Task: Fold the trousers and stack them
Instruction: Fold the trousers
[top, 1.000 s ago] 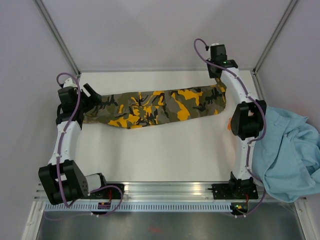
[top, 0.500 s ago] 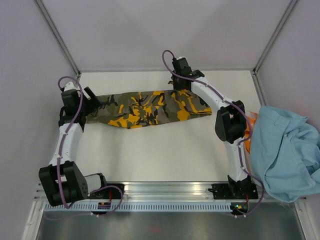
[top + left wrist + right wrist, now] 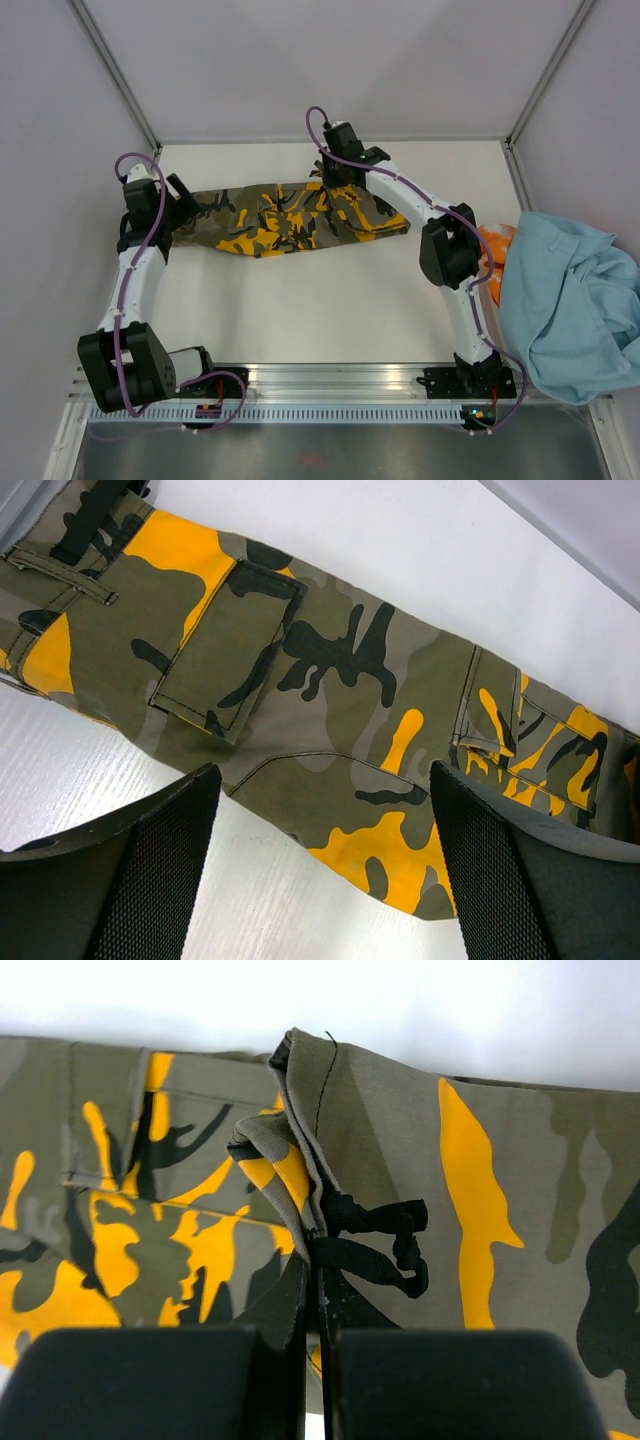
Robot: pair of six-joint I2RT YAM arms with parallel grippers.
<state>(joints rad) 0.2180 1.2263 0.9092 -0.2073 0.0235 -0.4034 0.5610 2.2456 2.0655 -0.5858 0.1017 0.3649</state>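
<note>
- The trousers are camouflage cloth: olive-grey with black streaks and yellow-orange blotches. My left wrist view shows a flap pocket and stitched seams.
- They lie as one long band running left to right across the far half of the bench. Their right end is doubled back on itself.
- The right gripper is clamped tight on a raised ridge of that cloth, above the far middle of the bench. A black cord or strap is bunched right at the pinch.
- The left gripper has its jaws wide apart over the left end of the trousers, at the far-left part of the bench. A pocketed stretch of cloth shows between its fingers. They do not touch it.
- A plain orange garment peeks out at the right edge of the bench, partly under a light-blue garment heaped off that edge.
- Compared with a second ago, the right gripper has swung from the far-right corner of the bench in to the far middle.
- It brought the trouser end with it, so the band now stops well short of the right edge.
- More of the orange garment now shows, since the right arm's elbow no longer covers it.
- The left gripper has barely shifted.
</note>
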